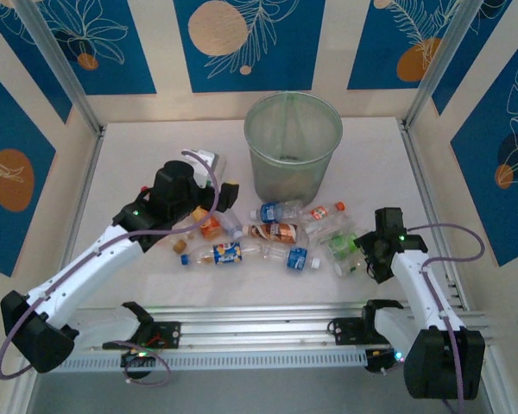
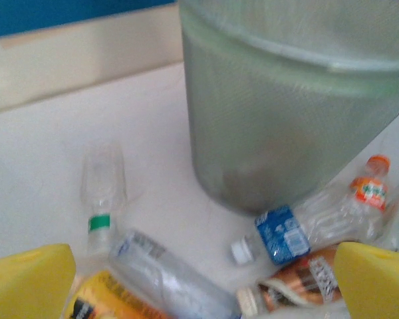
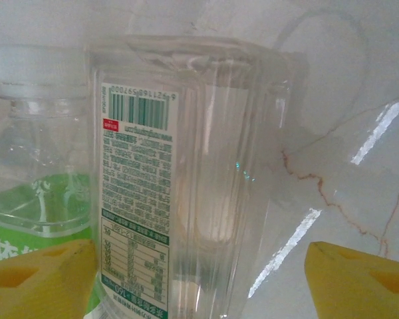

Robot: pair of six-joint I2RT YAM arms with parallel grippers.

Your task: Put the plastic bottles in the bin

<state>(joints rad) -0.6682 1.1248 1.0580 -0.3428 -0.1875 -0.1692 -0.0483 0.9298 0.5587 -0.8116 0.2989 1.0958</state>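
Right wrist view: your right gripper (image 3: pixel 201 269) stands partly open astride a clear, flat-sided plastic bottle with a white printed label (image 3: pixel 186 166), gripping nothing; a green-labelled clear bottle (image 3: pixel 33 199) crowds one finger (image 3: pixel 40 279), bare white table (image 3: pixel 339 146) lies past the other. Expect a light, slick, thin shell that buckles, so pinch mid-body. Left gripper (image 2: pixel 199 282) hangs wide open, empty, over loose bottles (image 2: pixel 166 279), the grey-green mesh bin (image 2: pixel 286 119) just ahead.

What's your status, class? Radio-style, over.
Left gripper open over scattered clear plastic bottles. Right gripper open, straddling one clear ribbed bottle. Round grey-green mesh bin upright behind them; no obstruction seen.
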